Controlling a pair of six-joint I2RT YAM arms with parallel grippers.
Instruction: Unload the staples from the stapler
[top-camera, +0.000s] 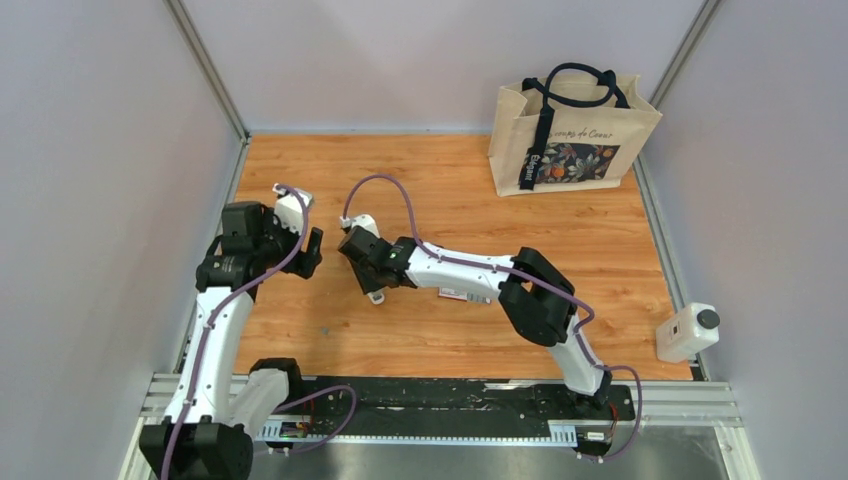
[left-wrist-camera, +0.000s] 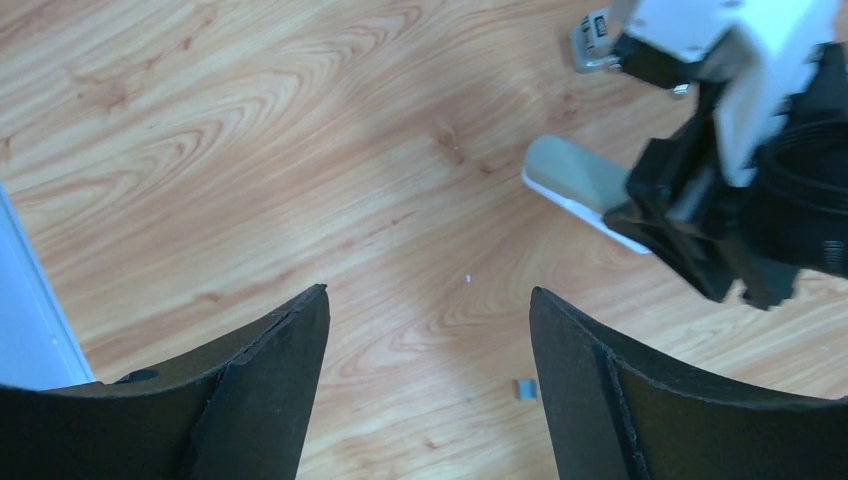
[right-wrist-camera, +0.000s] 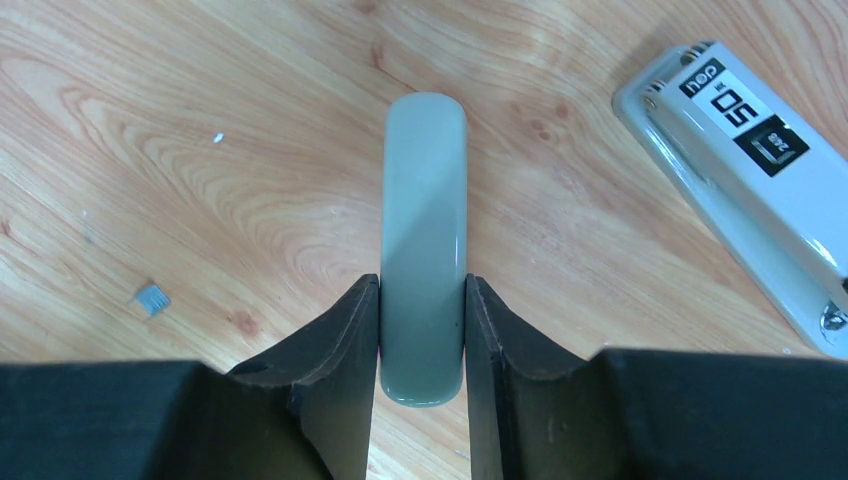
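Right gripper (right-wrist-camera: 422, 290): I read the fingers as clamped tight on a pale grey-green bar (right-wrist-camera: 424, 180), which sticks straight out ahead of them.
Bar: rounded end, white underside in the left wrist view; I cannot tell whether it belongs to the stapler.
Stapler (right-wrist-camera: 735, 170): flat on the wooden table (right-wrist-camera: 200, 80), light grey, its black-and-white "50" label facing up; just beside the bar, touching neither gripper.
Left gripper (left-wrist-camera: 428, 295): fingers spread wide with only bare wood between them, facing the right gripper.
Staple strip (right-wrist-camera: 152, 297): a short grey piece, loose on the table near both grippers.
Far corner: tote bag (top-camera: 570, 135), upright.
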